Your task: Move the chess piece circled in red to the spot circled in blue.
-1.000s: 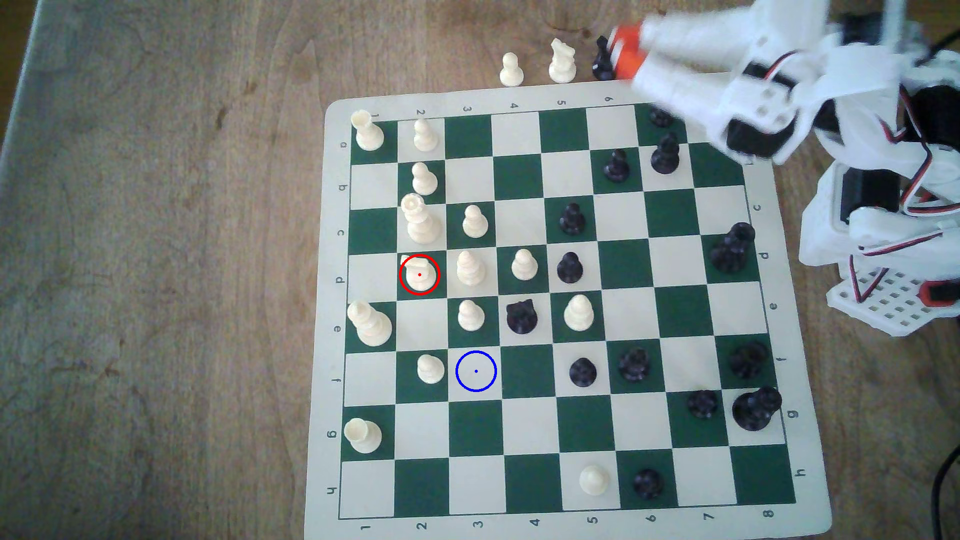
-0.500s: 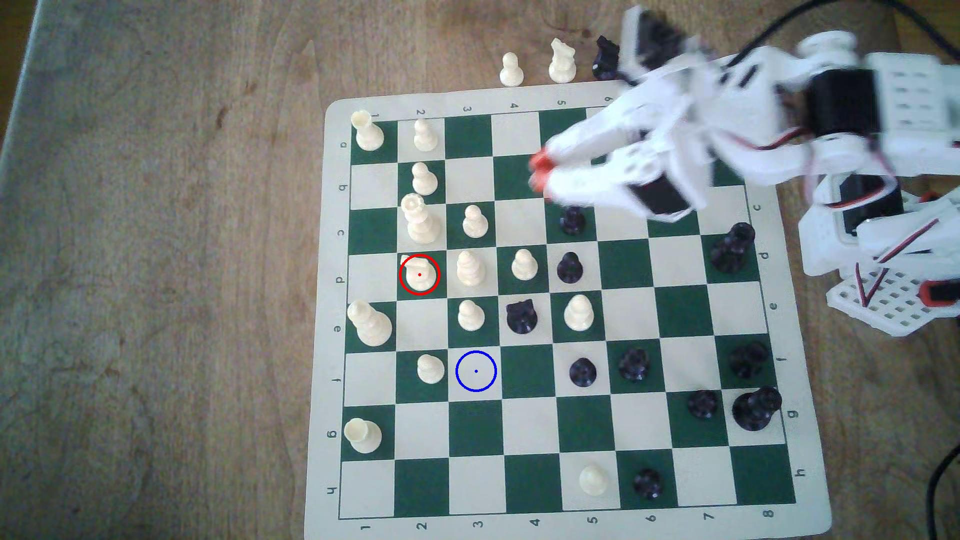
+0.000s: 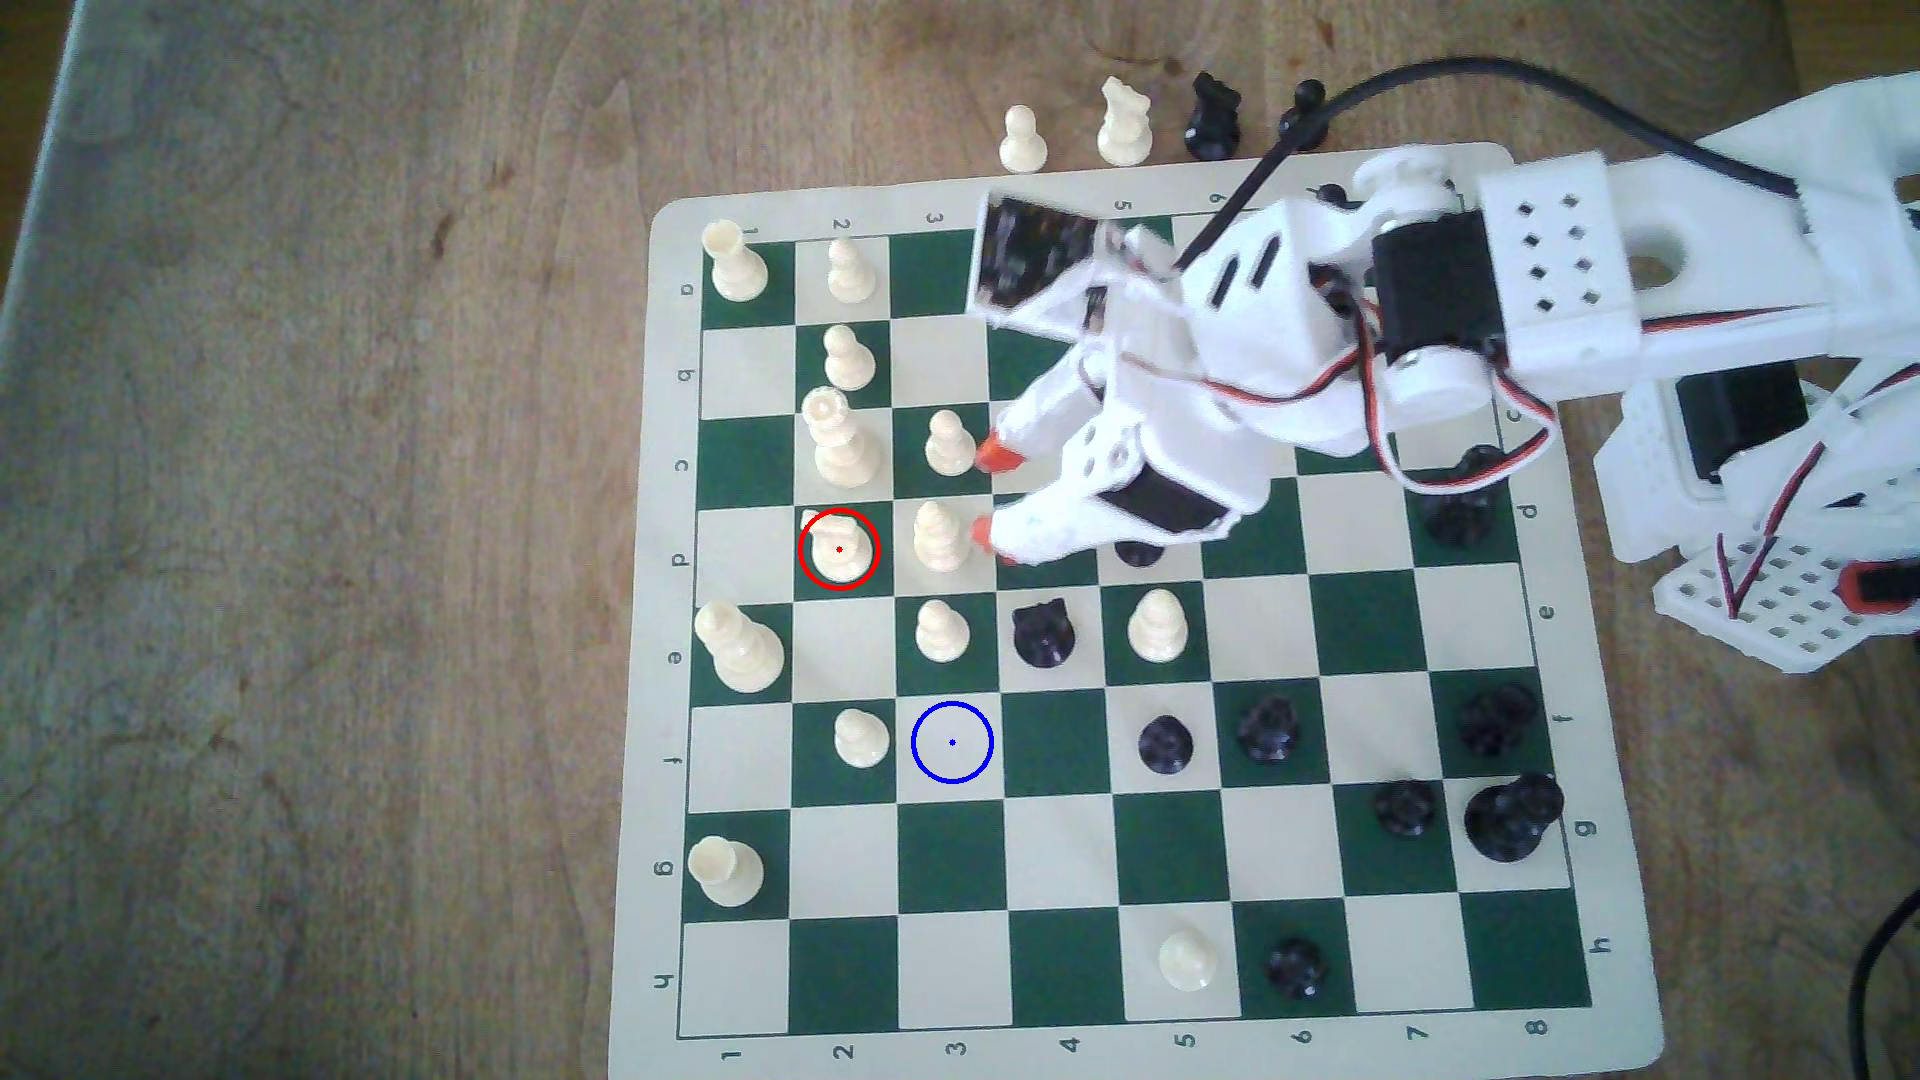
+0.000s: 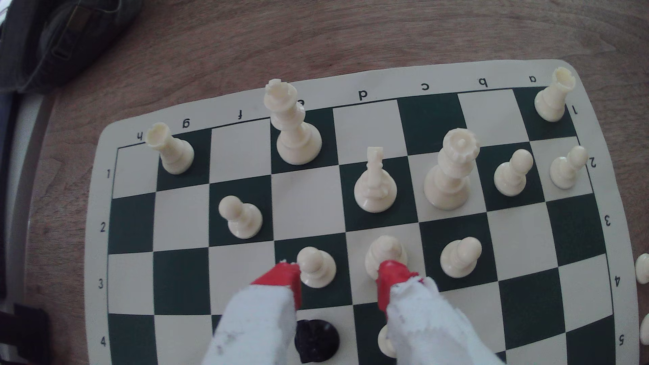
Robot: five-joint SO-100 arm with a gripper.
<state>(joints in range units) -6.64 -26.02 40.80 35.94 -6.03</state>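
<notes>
The chess piece circled in red (image 3: 840, 548) is a small cream knight on a dark green square, second column from the exterior view's left; in the wrist view the same knight (image 4: 375, 186) stands ahead of the fingers. The spot circled in blue (image 3: 952, 743) is a bare cream square two rows lower and one column right. My gripper (image 3: 989, 493) hovers open about a square and a half to the knight's right, holding nothing. One orange fingertip (image 3: 997, 452) is beside a cream pawn (image 3: 949, 443), the other beside the cream bishop (image 3: 940, 535). In the wrist view the gripper (image 4: 339, 280) straddles a pawn (image 4: 316, 266).
A tall cream queen (image 3: 836, 436) stands just above the knight, and a cream pawn (image 3: 860, 737) sits left of the blue ring. A pawn (image 3: 942, 630) lies between. Captured pieces (image 3: 1124, 123) stand off the board (image 3: 665, 623).
The arm has swept from the board's upper right corner down and left to the board's middle rows. The orange fingertips have spread apart. No piece has moved.
</notes>
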